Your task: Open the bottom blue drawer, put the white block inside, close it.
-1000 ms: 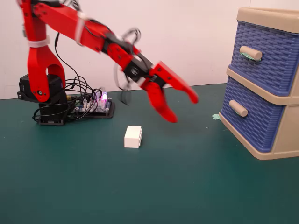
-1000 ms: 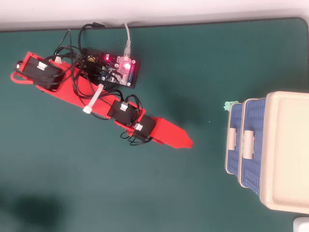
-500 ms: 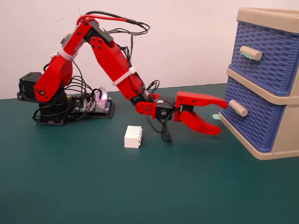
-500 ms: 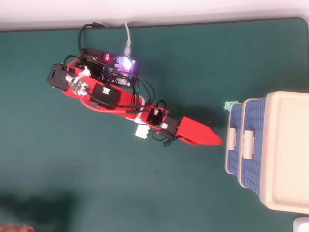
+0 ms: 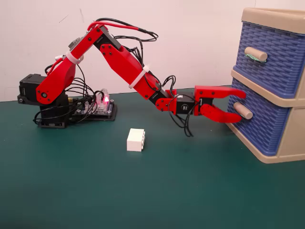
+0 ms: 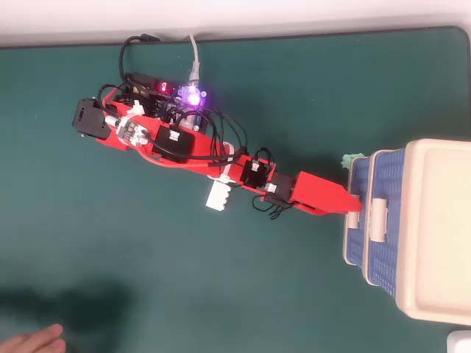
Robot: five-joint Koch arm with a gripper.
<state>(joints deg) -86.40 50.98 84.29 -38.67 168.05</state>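
The red plastic gripper [image 5: 240, 107] is reaching to the plain beige handle [image 5: 242, 110] of the bottom blue basket-weave drawer [image 5: 255, 125], its jaws standing apart, one above and one below the handle. The drawer is sitting shut in the beige-framed cabinet [image 6: 434, 235] (contents hidden). The small white rectangular block [image 5: 136, 140] is lying on the green table [image 5: 152, 191], well apart from the cabinet.
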